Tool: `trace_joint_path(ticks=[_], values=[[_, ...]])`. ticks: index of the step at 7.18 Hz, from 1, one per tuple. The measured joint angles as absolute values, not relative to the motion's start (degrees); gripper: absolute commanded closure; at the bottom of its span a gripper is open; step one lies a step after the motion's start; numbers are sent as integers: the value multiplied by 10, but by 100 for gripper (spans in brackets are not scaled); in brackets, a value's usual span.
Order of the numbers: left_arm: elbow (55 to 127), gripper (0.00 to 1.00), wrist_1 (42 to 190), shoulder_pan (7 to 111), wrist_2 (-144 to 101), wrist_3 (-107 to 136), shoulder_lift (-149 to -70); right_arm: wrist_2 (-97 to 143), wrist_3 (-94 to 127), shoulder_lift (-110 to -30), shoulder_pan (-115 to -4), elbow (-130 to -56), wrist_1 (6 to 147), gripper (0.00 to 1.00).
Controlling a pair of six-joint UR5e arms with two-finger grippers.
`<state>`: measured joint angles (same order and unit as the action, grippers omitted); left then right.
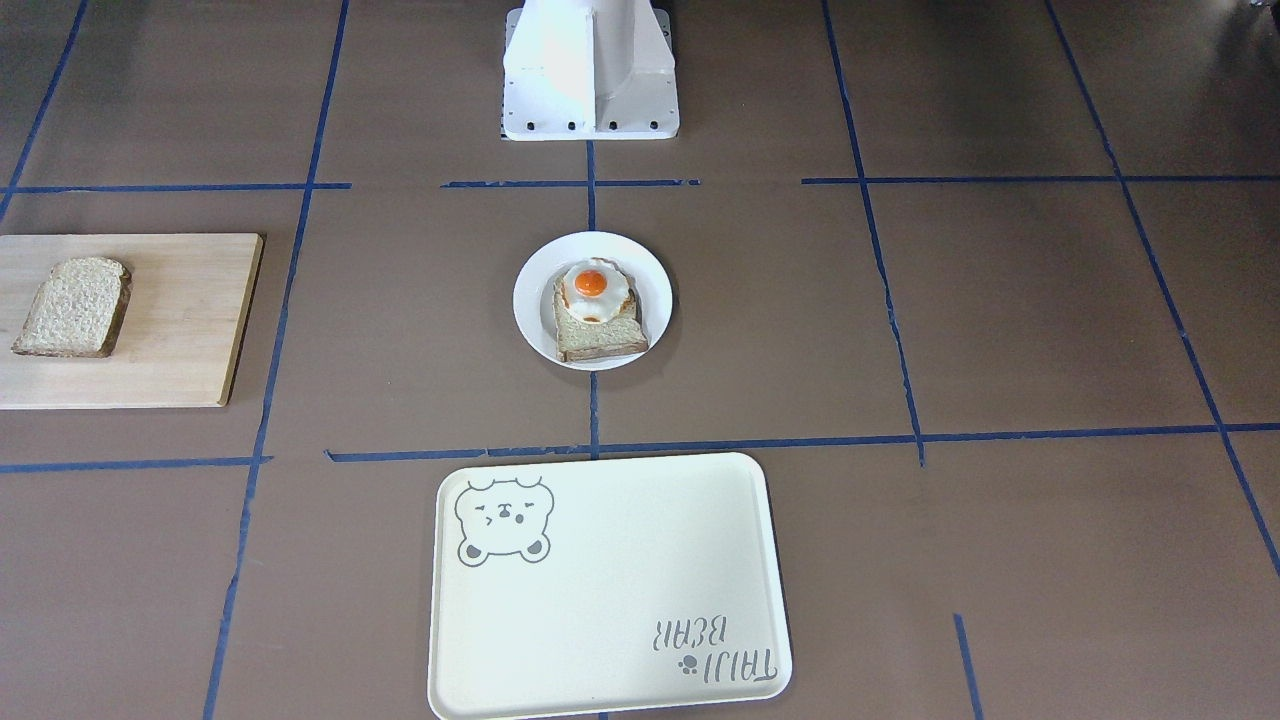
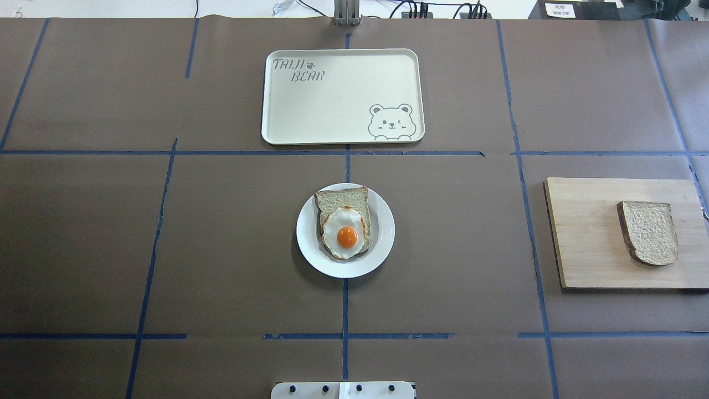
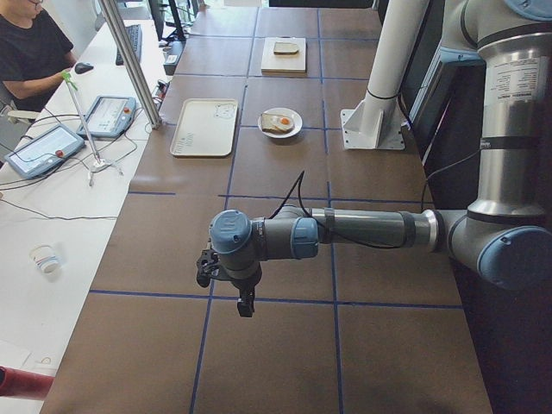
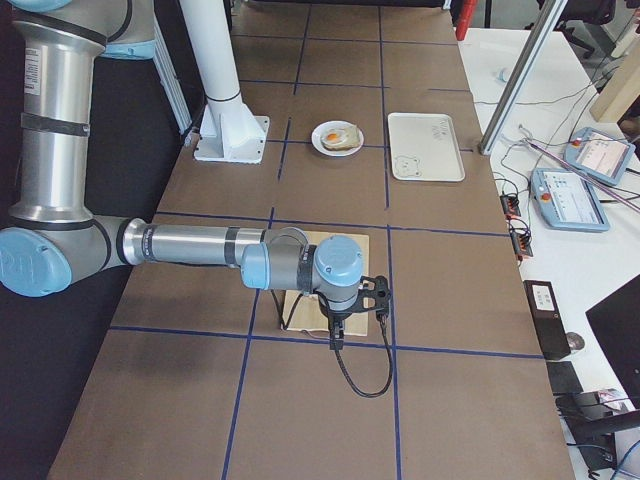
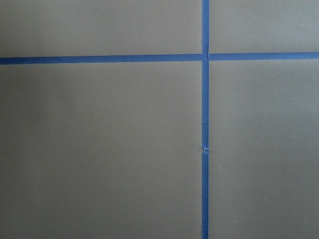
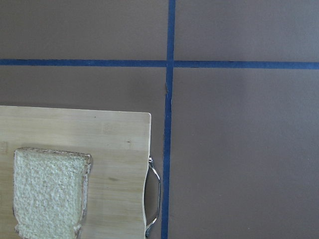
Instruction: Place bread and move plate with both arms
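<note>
The bread [image 2: 649,231] is a plain wholemeal slice lying flat on a wooden cutting board [image 2: 581,233] on the robot's right side; it also shows as the bread [image 1: 72,307] and the bread [image 6: 50,191]. The white plate [image 2: 307,244] sits mid-table and carries a toasted slice topped with a fried egg [image 2: 346,235]. My left gripper [image 3: 246,304] hangs over bare table far from the plate. My right gripper [image 4: 337,338] hovers above the board's outer edge, near the bread. Whether either is open or shut I cannot tell.
A cream rectangular tray [image 2: 343,100] with a bear drawing lies beyond the plate, on the far side from the robot. The white pedestal [image 1: 590,70] stands behind the plate. A person [image 3: 30,52] sits at a side desk with tablets and cables.
</note>
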<state>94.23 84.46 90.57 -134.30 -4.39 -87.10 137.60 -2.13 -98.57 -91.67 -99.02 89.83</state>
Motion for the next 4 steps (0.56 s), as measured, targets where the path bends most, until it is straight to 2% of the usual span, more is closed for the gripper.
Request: trace_joint_path(ticks=[4], values=[[953, 0, 841, 906, -1342, -43, -870, 1376, -21, -985, -917, -989, 898, 0]])
